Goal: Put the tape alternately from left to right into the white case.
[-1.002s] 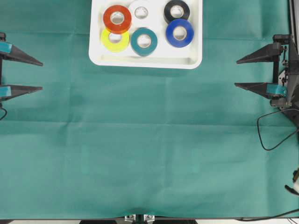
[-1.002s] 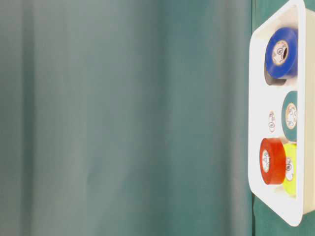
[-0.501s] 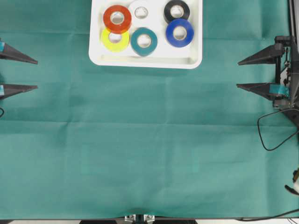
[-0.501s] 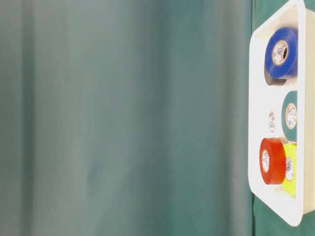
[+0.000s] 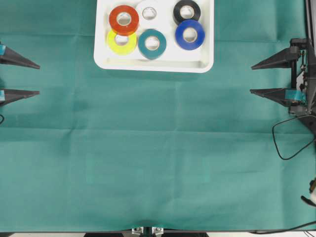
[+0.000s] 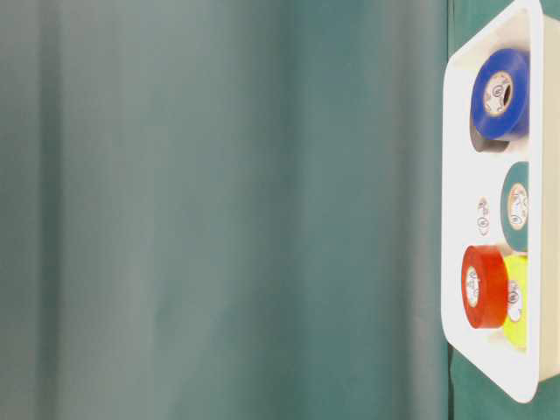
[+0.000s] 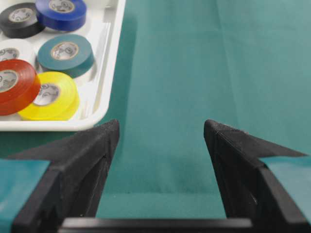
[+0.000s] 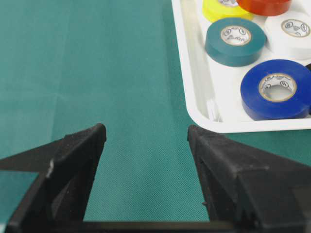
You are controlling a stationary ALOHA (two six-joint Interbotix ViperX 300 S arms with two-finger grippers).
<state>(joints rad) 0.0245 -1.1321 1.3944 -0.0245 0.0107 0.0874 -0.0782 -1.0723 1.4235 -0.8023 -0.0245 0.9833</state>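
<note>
Left gripper [image 5: 19,77] has pulled back toward the 9 o'clock edge of the overhead view and is now still, so less of it shows; right gripper [image 5: 253,78] has barely shifted, and the rolls have not moved.

White case [image 5: 154,65] sits at 12 o'clock on the table, partly cut by the top edge. Six tape rolls lie flat inside it. Red roll [image 5: 123,19] at the case's 10 o'clock, resting partly on the yellow roll [image 5: 121,43] below it. White roll [image 5: 149,12] at the top middle, teal roll [image 5: 152,43] just beneath. Black roll [image 5: 186,11] at 1 o'clock, the blue roll [image 5: 189,34] overlapping its lower edge.

Both grippers stand wide, nothing between the fingers. Left at 9 o'clock, right at 3 o'clock, each well apart from the case, tips pointing inward.

Green cloth [image 5: 158,148] covers the table. Black cable [image 5: 286,143] loops at 4 o'clock, near the right arm.
</note>
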